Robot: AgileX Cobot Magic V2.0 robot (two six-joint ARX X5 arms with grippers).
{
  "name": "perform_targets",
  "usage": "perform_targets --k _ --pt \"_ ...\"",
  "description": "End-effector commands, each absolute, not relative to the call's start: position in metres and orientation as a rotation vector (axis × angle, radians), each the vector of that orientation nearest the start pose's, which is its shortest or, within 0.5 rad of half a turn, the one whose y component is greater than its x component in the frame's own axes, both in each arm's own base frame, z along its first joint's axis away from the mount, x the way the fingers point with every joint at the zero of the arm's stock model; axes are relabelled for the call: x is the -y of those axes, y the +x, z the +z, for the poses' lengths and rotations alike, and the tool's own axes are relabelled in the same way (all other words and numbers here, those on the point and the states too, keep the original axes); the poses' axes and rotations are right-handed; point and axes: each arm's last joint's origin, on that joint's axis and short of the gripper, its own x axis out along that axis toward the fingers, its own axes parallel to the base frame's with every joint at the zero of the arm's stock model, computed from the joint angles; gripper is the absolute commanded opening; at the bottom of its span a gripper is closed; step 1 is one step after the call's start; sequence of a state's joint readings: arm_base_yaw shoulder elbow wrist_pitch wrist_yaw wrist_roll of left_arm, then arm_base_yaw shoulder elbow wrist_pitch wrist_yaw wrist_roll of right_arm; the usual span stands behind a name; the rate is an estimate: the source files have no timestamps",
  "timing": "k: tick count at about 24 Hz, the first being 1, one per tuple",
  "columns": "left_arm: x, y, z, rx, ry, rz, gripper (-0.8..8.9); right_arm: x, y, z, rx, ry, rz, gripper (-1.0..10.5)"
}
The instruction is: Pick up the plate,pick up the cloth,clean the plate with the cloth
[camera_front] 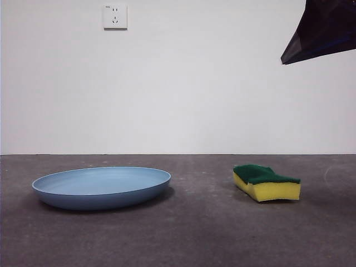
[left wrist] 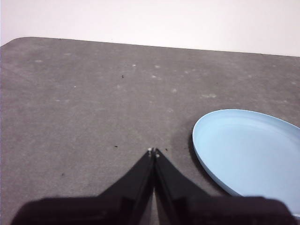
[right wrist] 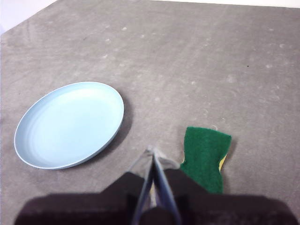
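The light-blue plate (camera_front: 101,186) lies flat on the grey table at the left of the front view; it also shows in the left wrist view (left wrist: 248,154) and the right wrist view (right wrist: 70,124). The cloth, a yellow sponge with a green top (camera_front: 267,182), rests on the table to the right of the plate. My left gripper (left wrist: 153,151) hovers shut over bare table beside the plate's rim. High above, my right gripper (right wrist: 152,152) is shut, with the cloth (right wrist: 205,158) well below it. Neither gripper touches anything.
A white wall socket (camera_front: 115,16) sits on the wall behind. A dark arm tip (camera_front: 325,28) hangs at the top right corner of the front view. The table's far edge meets the white wall.
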State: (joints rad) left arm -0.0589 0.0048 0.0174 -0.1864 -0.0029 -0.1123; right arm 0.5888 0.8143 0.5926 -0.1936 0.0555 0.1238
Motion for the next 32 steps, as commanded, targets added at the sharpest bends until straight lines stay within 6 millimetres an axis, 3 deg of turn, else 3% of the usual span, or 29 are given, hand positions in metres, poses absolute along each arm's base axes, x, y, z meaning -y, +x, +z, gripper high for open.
perform_targets --k 1,10,13,15,22,32 --pt "0.005 0.096 0.147 -0.185 -0.097 -0.048 -0.01 -0.098 0.150 0.258 -0.437 -0.007 0.493 0.0" --pt "0.005 0.096 0.147 -0.185 -0.097 -0.048 -0.01 -0.097 0.149 0.260 -0.427 -0.021 0.496 0.0" --pt "0.005 0.096 0.147 -0.185 -0.097 -0.048 -0.01 -0.085 0.151 0.263 -0.368 -0.160 0.423 0.0" --pt "0.005 0.096 0.147 -0.185 -0.097 -0.048 -0.01 -0.069 0.153 0.262 -0.353 -0.158 0.361 0.0" --pt "0.005 0.096 0.147 -0.185 -0.097 -0.048 -0.01 -0.025 0.129 0.224 -0.184 -0.056 0.257 0.0" --pt "0.005 0.096 0.147 -0.185 -0.097 -0.048 -0.01 -0.015 0.102 0.172 -0.092 -0.008 0.206 0.0"
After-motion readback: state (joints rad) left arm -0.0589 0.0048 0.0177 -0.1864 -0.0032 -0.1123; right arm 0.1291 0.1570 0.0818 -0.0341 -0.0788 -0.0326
